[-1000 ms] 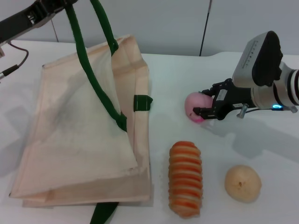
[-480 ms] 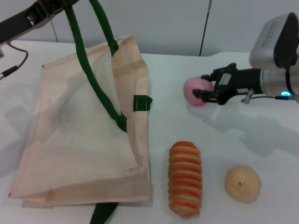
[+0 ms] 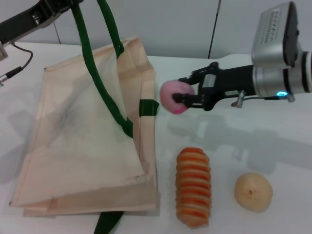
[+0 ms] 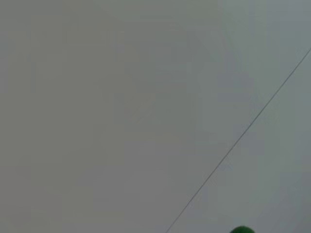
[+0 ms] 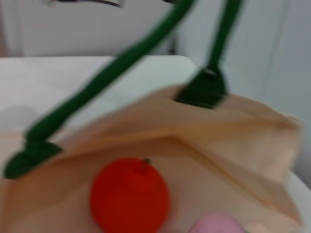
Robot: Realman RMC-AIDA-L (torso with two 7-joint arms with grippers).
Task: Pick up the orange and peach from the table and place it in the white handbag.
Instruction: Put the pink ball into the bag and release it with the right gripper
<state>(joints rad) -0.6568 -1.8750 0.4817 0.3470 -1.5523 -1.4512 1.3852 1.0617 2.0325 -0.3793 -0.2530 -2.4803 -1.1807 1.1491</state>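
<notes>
White counter lay beneath; mid-frame, our right gripper (image 3: 181,100) had its jaws clamped on the peach (image 3: 173,96), light, smooth, slip-prone, best held across its middle, beside the white handbag (image 3: 73,136) already holding the orange (image 5: 129,194).

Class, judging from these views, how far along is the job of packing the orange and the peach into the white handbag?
Done: the orange already lies inside the white handbag. In hand: the right gripper holds the peach in the air beside the bag's opening, while the left gripper holds up a green handle. Left: moving the peach over the opening and releasing it.
</notes>
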